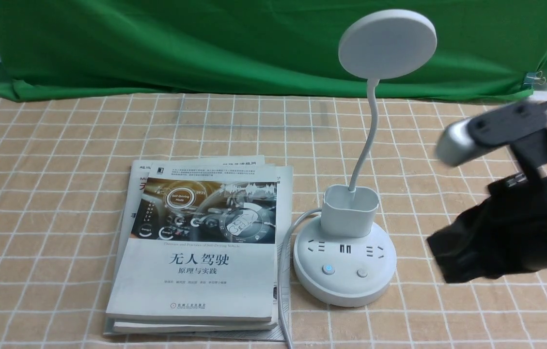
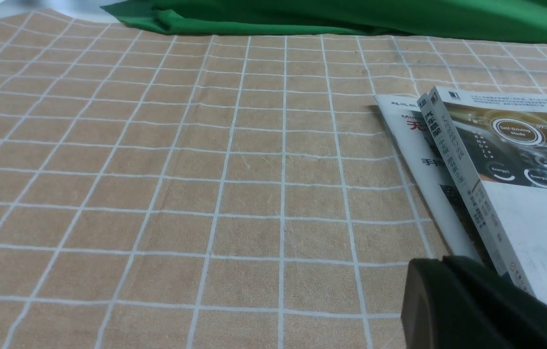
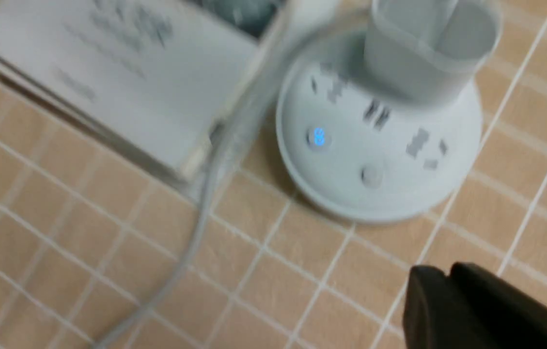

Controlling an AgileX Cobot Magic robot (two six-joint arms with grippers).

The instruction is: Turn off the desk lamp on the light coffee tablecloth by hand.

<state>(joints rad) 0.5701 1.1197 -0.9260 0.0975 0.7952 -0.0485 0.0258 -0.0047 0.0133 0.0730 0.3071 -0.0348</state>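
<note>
The white desk lamp stands on the light coffee tablecloth [image 1: 60, 194], with its disc head [image 1: 387, 43] up on a bendy neck above the oval cup [image 1: 350, 209]. On its round base [image 1: 344, 286] the left button [image 1: 328, 269] glows blue and the right button [image 1: 362, 273] is unlit. My right gripper [image 1: 440, 254] is shut and empty, hovering just right of the base and apart from it. In the right wrist view, which is blurred, the gripper [image 3: 440, 276] is short of the base [image 3: 399, 194]. My left gripper [image 2: 443, 264] is shut and empty, raised beside the books.
A stack of books [image 1: 200, 252] lies left of the lamp, also in the left wrist view [image 2: 520, 194]. The lamp's white cord [image 1: 283, 261] runs between books and base toward the front edge. A green cloth [image 1: 205, 43] hangs behind.
</note>
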